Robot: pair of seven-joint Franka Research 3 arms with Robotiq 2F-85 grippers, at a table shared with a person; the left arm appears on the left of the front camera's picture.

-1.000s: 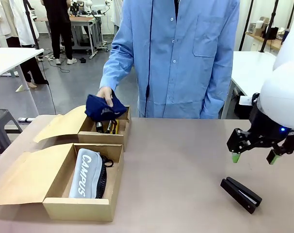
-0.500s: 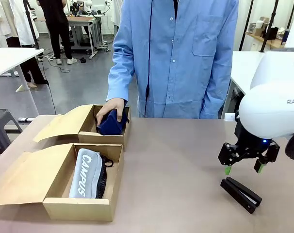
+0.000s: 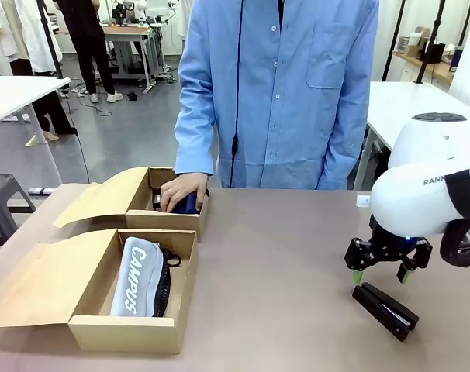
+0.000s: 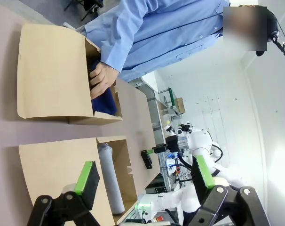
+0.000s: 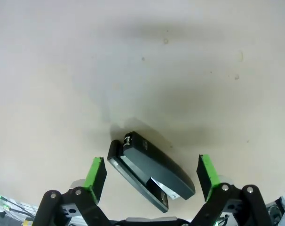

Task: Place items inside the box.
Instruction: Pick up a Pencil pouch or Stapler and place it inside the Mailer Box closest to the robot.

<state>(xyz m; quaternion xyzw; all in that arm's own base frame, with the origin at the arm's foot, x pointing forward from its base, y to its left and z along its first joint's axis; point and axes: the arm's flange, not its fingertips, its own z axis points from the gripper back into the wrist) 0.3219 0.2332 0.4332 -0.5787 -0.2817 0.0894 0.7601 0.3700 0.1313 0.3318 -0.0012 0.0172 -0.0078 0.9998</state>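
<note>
The right arm bends down over the brown counter (image 3: 281,256) at four o'clock. Its black right gripper (image 3: 380,276) points straight down, jaws wide apart, just above the black stapler (image 3: 385,310), which lies slantwise beneath the green pads with bare counter all round. At ten o'clock the person's hand (image 3: 182,190) presses a navy fabric pouch (image 3: 191,205) into the far open cardboard box (image 3: 173,220); the left gripper (image 4: 145,176) has its jaws apart.
</note>
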